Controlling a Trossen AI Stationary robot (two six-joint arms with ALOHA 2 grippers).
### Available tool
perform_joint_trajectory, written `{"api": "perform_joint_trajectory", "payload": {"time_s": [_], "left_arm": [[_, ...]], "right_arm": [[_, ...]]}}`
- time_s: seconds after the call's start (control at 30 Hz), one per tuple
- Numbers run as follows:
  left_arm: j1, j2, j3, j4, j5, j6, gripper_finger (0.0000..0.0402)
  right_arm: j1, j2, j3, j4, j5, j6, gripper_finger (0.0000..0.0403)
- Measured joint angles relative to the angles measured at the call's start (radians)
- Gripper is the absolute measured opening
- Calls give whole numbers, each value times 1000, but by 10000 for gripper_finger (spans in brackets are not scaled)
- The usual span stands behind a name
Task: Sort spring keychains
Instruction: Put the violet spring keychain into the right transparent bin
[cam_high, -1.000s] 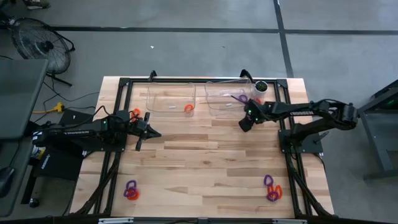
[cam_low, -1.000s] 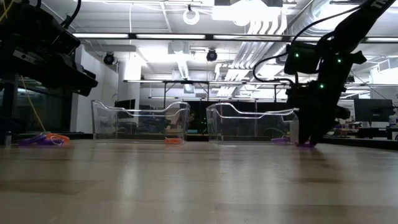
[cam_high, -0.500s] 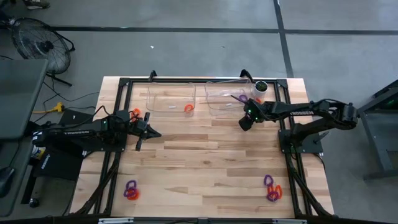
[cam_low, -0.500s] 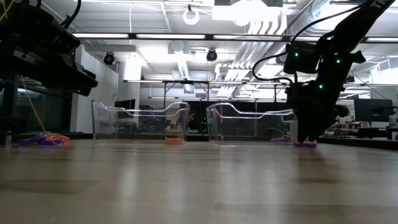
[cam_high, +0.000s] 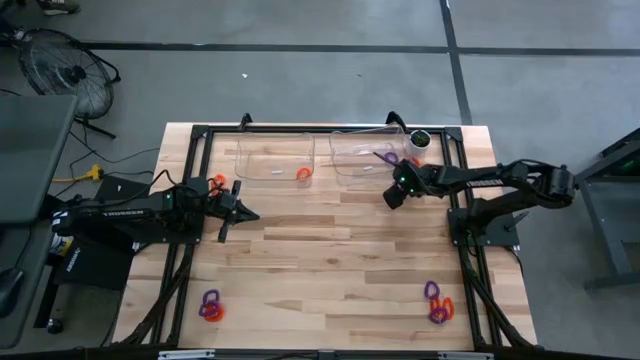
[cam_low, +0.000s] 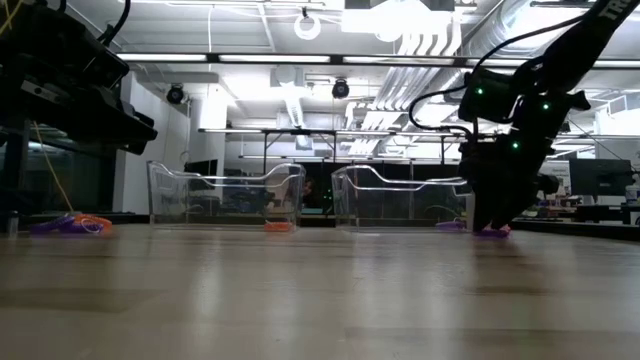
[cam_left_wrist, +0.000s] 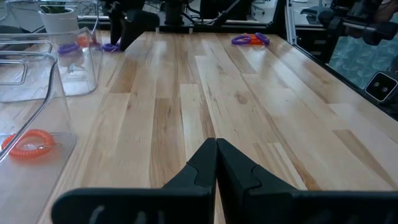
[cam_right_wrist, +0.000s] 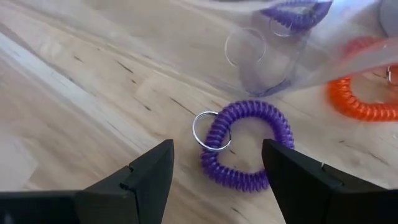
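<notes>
Right gripper (cam_right_wrist: 214, 165) jaws spread, poised over purple spring keychain (cam_right_wrist: 245, 144) on table beside clear bin (cam_right_wrist: 273, 56). Light, springy coil; pinch across coil. Left gripper (cam_left_wrist: 216, 163) clenched, empty.

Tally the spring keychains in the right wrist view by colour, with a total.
Purple keychains: 2, one on the table, one inside the clear bin
Orange keychains: 1, on the table beside the bin
Total: 3
</notes>
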Motion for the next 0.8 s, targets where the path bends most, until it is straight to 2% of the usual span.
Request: {"api": "perform_joint_trajectory", "payload": {"time_s": [0.4,0.67,0.8], "left_arm": [[0,0,0,0,0,0,1],[0,0,0,0,0,0,1],[0,0,0,0,0,0,1]], "right_arm": [[-6,69,5,11,-69,46,239],[24,53,9,-54,-223,160,239],[51,27,7,-94,-267,204,239]]}}
